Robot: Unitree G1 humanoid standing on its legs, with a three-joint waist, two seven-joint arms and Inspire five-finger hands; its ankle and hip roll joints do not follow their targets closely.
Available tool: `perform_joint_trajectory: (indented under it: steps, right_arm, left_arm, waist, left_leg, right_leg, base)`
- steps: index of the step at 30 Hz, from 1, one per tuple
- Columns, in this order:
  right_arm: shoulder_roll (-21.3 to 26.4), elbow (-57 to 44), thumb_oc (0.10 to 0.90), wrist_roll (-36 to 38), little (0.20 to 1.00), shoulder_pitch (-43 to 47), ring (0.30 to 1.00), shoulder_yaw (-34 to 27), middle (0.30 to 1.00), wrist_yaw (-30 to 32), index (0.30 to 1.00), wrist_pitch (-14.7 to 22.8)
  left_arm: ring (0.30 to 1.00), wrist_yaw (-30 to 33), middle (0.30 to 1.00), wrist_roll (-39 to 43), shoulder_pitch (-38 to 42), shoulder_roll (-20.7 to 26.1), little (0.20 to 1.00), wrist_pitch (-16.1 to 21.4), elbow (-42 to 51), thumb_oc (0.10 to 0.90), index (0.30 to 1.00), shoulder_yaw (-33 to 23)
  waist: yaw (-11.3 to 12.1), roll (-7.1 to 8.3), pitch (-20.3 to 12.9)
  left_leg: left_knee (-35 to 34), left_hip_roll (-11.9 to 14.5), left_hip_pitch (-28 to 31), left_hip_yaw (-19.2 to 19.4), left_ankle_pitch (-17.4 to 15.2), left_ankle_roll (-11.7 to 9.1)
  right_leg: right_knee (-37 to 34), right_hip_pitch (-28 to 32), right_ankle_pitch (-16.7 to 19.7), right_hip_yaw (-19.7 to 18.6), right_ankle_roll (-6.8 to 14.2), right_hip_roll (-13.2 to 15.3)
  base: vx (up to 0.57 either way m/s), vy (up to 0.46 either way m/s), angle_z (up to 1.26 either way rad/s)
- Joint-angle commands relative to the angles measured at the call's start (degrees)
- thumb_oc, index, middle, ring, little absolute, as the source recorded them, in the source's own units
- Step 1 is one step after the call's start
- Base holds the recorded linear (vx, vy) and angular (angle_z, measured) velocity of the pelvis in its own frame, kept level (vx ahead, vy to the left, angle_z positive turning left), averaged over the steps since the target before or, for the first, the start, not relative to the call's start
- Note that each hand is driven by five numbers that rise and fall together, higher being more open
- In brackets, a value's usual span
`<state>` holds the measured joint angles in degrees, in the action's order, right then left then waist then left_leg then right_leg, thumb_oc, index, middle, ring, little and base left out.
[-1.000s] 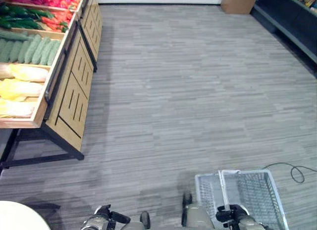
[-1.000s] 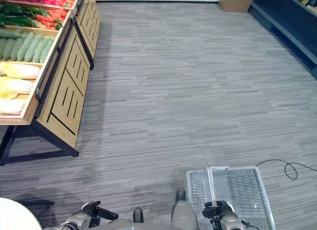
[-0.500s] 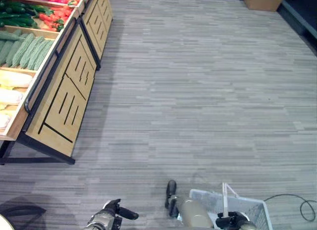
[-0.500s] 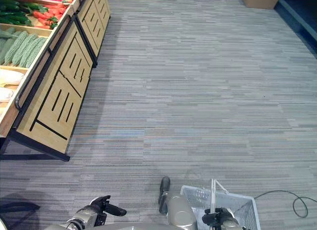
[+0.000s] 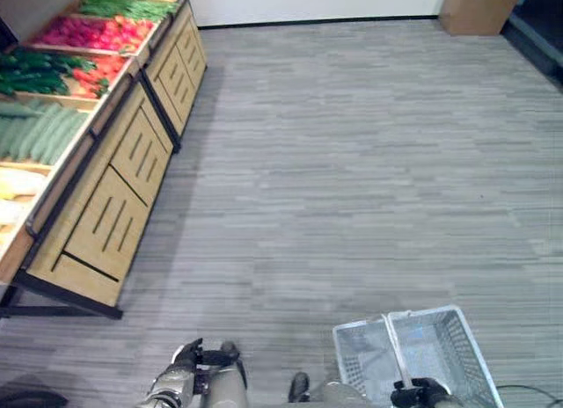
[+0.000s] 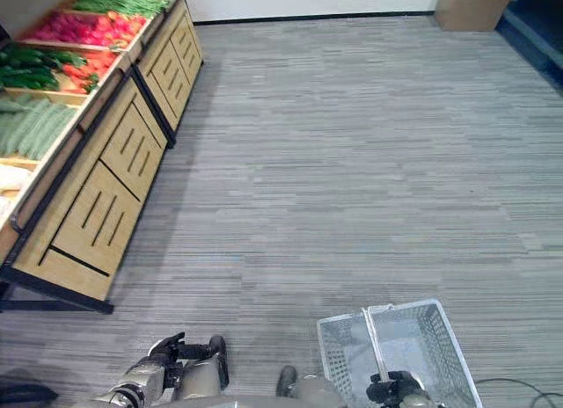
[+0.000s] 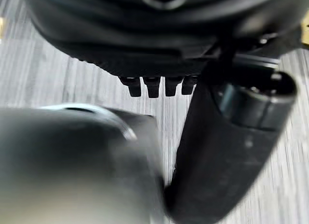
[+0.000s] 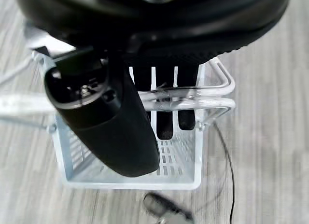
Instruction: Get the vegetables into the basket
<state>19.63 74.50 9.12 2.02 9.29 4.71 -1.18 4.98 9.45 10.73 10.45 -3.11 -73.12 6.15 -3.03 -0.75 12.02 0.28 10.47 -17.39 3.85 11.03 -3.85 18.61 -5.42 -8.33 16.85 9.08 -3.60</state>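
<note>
Vegetables lie in bins on a wooden stand (image 5: 106, 206) along the left: pale green gourds (image 5: 35, 131), dark green ones (image 5: 31, 74), red peppers (image 5: 101, 67), pink-red produce (image 5: 88, 30) and green beans (image 5: 123, 5). A white mesh basket (image 5: 444, 342) hangs low at the right, empty. My right hand (image 5: 420, 392) is shut on its handle (image 8: 193, 99), fingers (image 8: 165, 122) curled over the bars. At the lower left my left hand (image 5: 187, 360) is far from the stand, its fingers (image 7: 153, 86) spread with nothing in them.
A wide stretch of grey plank floor (image 5: 352, 162) lies between me and the far wall. A cardboard box (image 5: 479, 8) stands at the back right by a white wall, and a dark shelf (image 5: 541, 21) runs along the right edge.
The whole picture has shifted, so the camera moved: more of the stand's far bins show. The basket stays in my right hand and the left hand stays empty.
</note>
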Motion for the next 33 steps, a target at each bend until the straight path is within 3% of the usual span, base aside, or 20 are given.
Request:
perform_joint_trajectory:
  steps: [1,4,9,11,14,15,17,22,23,27,29,32,33]
  right_arm:
    - [1.1,-1.0,0.4,0.2,0.3,-0.9,0.3,-0.7,0.3,0.6,0.3,0.2]
    - [1.0,-0.8,0.4,0.1,0.3,-0.5,0.3,-0.2,0.3,0.8,0.3,0.2]
    - [0.3,-0.6,0.4,0.1,0.3,0.1,0.3,0.5,0.3,0.8,0.3,0.2]
    - [-0.4,-0.1,0.4,-0.5,0.3,0.7,0.3,0.9,0.3,0.7,0.3,0.0]
    - [-0.9,-0.1,0.4,-1.5,0.3,1.1,0.3,1.6,0.3,0.3,0.3,-0.2]
    - [-1.5,-0.4,0.4,-2.7,0.3,1.7,0.3,2.4,0.3,0.0,0.3,-0.6]
    - [-1.9,-0.7,0.4,-2.6,0.3,1.7,0.3,2.3,0.3,-0.2,0.3,-0.6]
    - [-2.3,-1.2,0.4,-2.1,0.3,1.7,0.3,1.4,0.3,-0.4,0.3,-0.7]
    - [-2.6,-1.3,0.4,-1.8,0.3,1.5,0.3,0.9,0.3,-0.5,0.3,-0.7]
    - [-2.8,-1.8,0.4,-1.8,0.3,1.5,0.3,0.8,0.3,-1.0,0.3,-0.7]
    - [-3.0,-1.9,0.4,-1.7,0.3,1.3,0.3,1.0,0.3,-1.0,0.3,-0.7]
    - [-3.0,-1.9,0.4,-1.4,0.3,1.2,0.3,1.0,0.3,-1.0,0.3,-0.6]
    - [-3.0,-1.6,0.4,-1.3,0.3,1.4,0.3,1.0,0.3,-1.0,0.3,-0.6]
  left_arm:
    - [1.0,1.5,1.0,-2.0,-3.8,1.9,1.0,-1.8,-3.3,0.9,1.0,2.1]
    - [1.0,1.7,1.0,-1.7,-3.8,1.8,1.0,-1.7,-3.3,0.9,1.0,1.9]
    - [1.0,2.0,1.0,-0.8,-4.2,1.7,1.0,-1.6,-3.4,0.9,1.0,1.4]
    - [1.0,2.2,1.0,-0.7,-3.8,1.9,1.0,-1.2,-4.1,0.9,1.0,1.5]
    - [1.0,2.5,1.0,-0.7,-3.6,2.5,1.0,-1.2,-4.1,0.9,1.0,1.3]
    - [1.0,2.5,1.0,-0.5,-3.2,3.1,1.0,-1.2,-3.8,0.9,1.0,1.1]
    - [1.0,2.4,1.0,-0.7,-3.0,3.5,1.0,-1.2,-3.8,0.9,1.0,1.1]
    - [1.0,2.1,1.0,-1.2,-2.9,4.2,1.0,-1.3,-3.6,0.9,1.0,1.2]
    - [1.0,1.8,1.0,-1.6,-3.2,4.3,1.0,-1.4,-3.5,0.9,1.0,1.1]
    - [1.0,1.3,1.0,-1.9,-3.5,4.4,1.0,-1.7,-3.4,0.9,1.0,1.0]
    - [1.0,1.1,1.0,-1.9,-3.5,4.6,1.0,-1.8,-3.3,0.9,1.0,0.9]
    - [1.0,1.2,1.0,-1.8,-3.3,4.8,1.0,-1.9,-3.5,0.9,1.0,0.9]
    - [1.0,1.3,1.0,-1.8,-3.1,4.8,1.0,-1.7,-3.8,0.9,1.0,0.8]
  waist:
    - [3.5,3.87,0.5]
    - [4.8,3.73,0.8]
    - [5.6,3.86,0.3]
    - [5.9,4.85,-0.7]
    - [6.3,5.76,-1.6]
    - [6.7,6.7,-2.3]
    - [6.9,7.35,-2.8]
    - [6.7,7.93,-3.8]
    - [6.7,8.02,-4.1]
    - [6.9,7.48,-3.7]
    - [7.1,6.89,-3.2]
    - [6.7,6.41,-2.5]
    - [5.8,5.8,-1.5]
  left_leg:
    - [-0.6,-0.4,5.9,2.4,0.3,-3.5]
    - [-4.1,-0.2,4.0,3.7,1.9,-4.1]
    - [-3.9,-0.5,4.0,2.8,2.6,-3.7]
    - [-3.4,-2.2,4.3,3.0,1.3,-2.6]
    - [-2.4,-3.6,4.6,4.1,-0.3,-1.3]
    - [-1.2,-4.9,4.6,4.7,-2.3,-0.1]
    - [-0.4,-6.1,4.9,5.7,-3.4,0.8]
    - [0.2,-9.2,6.5,6.2,-6.1,2.7]
    - [0.7,-10.5,7.6,6.3,-7.6,3.6]
    - [1.2,-12.3,10.2,6.0,-9.9,5.6]
    - [1.1,-12.6,12.1,5.6,-11.2,6.2]
    - [0.2,-12.7,14.1,4.9,-11.7,6.1]
    - [-0.1,-12.8,15.7,3.5,-12.0,6.0]
  right_leg:
    - [-17.9,8.2,5.2,-3.6,-4.6,6.1]
    - [-18.5,10.6,3.6,-5.2,-4.3,5.8]
    - [-19.3,12.9,2.4,-7.6,-3.6,6.3]
    - [-20.1,13.6,2.6,-8.5,-2.0,9.3]
    - [-19.2,13.2,2.5,-9.5,-1.0,11.5]
    - [-17.5,12.3,2.8,-10.2,0.3,13.4]
    - [-15.4,11.3,3.8,-10.2,1.4,14.9]
    - [-11.2,9.8,8.1,-10.8,3.1,17.5]
    - [-9.6,9.4,10.6,-10.7,3.5,18.7]
    - [-2.0,6.5,16.2,-11.6,3.3,20.3]
    - [1.0,4.6,16.8,-10.9,2.4,20.6]
    - [-0.1,2.0,15.8,-9.6,1.5,20.0]
    - [-2.9,-0.6,14.5,-9.6,0.9,18.3]
  base:
    - [0.2,0.074,-0.21]
    - [0.28,0.129,-0.08]
    - [0.19,0.146,-0.38]
    - [0.28,0.303,-0.52]
    - [0.2,0.214,-0.2]
    - [0.26,0.318,-0.07]
    - [0.2,0.252,-0.2]
    - [0.15,0.183,-0.08]
    - [0.14,0.183,0.11]
    - [0.13,0.198,0.1]
    - [0.13,0.159,-0.07]
    - [0.12,0.062,0.05]
    - [0.21,-0.031,0.23]
